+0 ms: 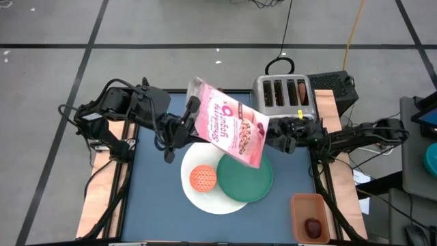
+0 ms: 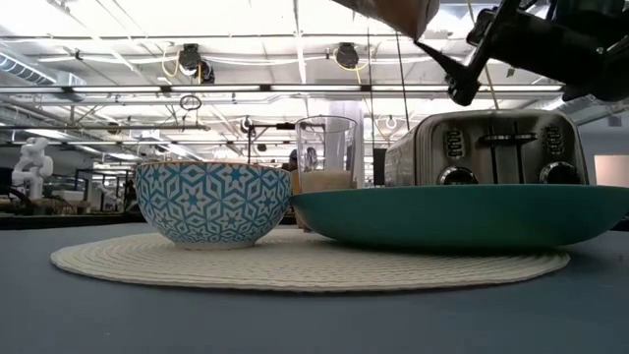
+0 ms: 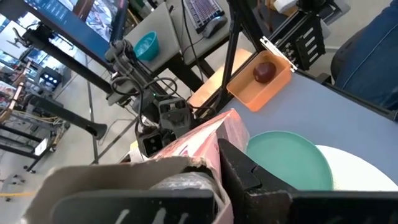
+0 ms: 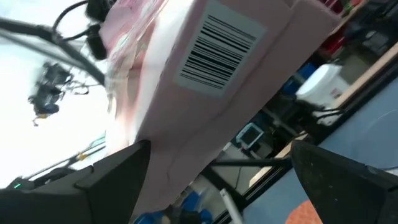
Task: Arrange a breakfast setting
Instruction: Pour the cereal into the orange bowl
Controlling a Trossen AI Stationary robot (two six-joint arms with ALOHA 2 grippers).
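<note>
Pink cereal box (image 1: 231,131): held tilted in the air above the green plate (image 1: 246,179), hiding that plate's far edge and part of the large white plate (image 1: 205,195). Left tool (image 1: 192,117): clamped together on the box's upper end, arm reaching in from the counter's (image 1: 150,198) left side. Right tool (image 1: 273,139): fingers spread wide beside the box's lower end; contact cannot be told. Orange bowl (image 1: 203,178): on the white plate, just beside the green plate. Dark red fruit (image 1: 313,227): in an orange tray (image 1: 308,202), near the green plate. Toaster (image 1: 283,93): behind the green plate. Glass (image 2: 326,152): seen only in the low view, partly hidden behind the green plate.
</note>
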